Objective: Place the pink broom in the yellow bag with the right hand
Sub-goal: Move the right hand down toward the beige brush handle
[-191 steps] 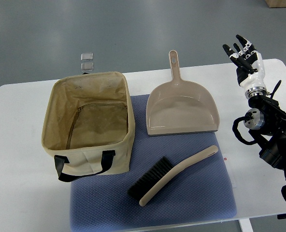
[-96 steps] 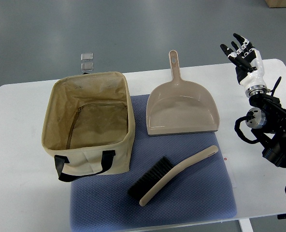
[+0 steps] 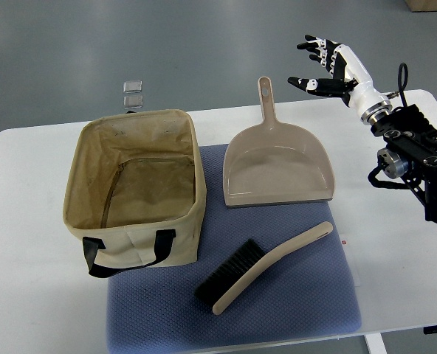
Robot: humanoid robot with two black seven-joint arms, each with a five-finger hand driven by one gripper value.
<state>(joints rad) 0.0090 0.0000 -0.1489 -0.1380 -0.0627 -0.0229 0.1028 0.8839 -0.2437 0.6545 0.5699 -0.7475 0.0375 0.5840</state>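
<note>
Nearest me, the pink broom [image 3: 266, 267] lies diagonally on the blue mat [image 3: 292, 310], bristles down-left, beside the yellow bag [image 3: 133, 188] standing open at left. Beyond sits the dustpan [image 3: 279, 166]. Farthest off, my right hand [image 3: 329, 66] hovers with fingers spread, holding nothing.
</note>
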